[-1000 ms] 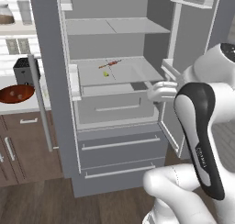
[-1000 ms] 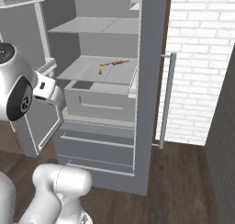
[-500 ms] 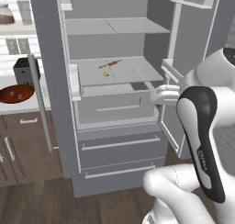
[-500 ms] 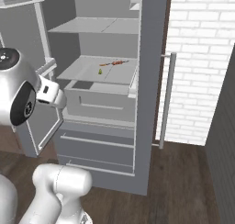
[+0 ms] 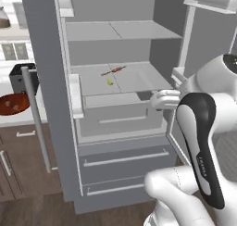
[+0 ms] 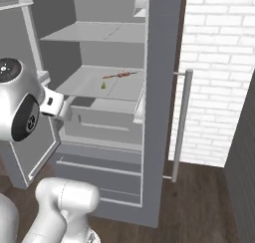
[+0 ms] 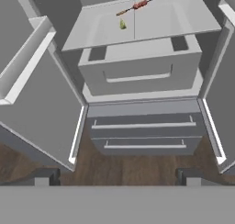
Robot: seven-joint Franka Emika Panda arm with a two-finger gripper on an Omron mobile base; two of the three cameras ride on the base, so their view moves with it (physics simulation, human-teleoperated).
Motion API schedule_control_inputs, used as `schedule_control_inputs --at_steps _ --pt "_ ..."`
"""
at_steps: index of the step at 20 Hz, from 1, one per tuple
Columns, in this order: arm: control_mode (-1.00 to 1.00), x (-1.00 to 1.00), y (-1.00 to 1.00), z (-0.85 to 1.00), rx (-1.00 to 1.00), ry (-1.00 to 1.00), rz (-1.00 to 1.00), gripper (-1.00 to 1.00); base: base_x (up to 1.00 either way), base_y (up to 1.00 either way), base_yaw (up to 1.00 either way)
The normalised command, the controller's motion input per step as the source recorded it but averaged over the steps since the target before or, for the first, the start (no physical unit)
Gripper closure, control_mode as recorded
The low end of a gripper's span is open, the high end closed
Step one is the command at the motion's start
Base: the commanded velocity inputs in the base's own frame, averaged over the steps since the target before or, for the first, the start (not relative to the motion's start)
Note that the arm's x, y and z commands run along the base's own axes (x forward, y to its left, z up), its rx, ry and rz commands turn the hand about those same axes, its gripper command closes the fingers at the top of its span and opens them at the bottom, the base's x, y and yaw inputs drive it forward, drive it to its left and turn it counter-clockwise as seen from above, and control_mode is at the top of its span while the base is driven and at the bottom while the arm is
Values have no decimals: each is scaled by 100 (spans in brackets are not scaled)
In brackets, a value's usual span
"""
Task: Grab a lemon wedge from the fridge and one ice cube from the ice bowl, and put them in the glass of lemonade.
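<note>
The fridge (image 5: 51,104) stands with both doors swung wide, and the lemon wedge (image 7: 122,24) lies on the middle shelf, just beside a thin red-and-brown item (image 7: 137,5) further back. The gripper (image 7: 114,176) hangs outside the fridge, well apart from the wedge, its fingertips spread apart and holding nothing. To fetch the wedge cleanly, the hand probably needs to rise to shelf level, enter between the doors, and descend over the wedge without nudging its neighbour.

One lemon wedge (image 7: 122,24), three fridge drawers (image 7: 143,132)
</note>
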Motion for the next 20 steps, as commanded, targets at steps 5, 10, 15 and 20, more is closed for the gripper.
schedule_control_inputs --at_steps 5,10,15,20 --pt "100 0 0 0 0 0 0 -100 100 0 0" --pt "100 0 0 0 0 0 0 -100 70 13 -1" --pt "-100 38 17 -9 -3 0 -5 -100 9 4 -1" --pt "-100 98 34 -16 -6 0 -5 -100 0 0 0"
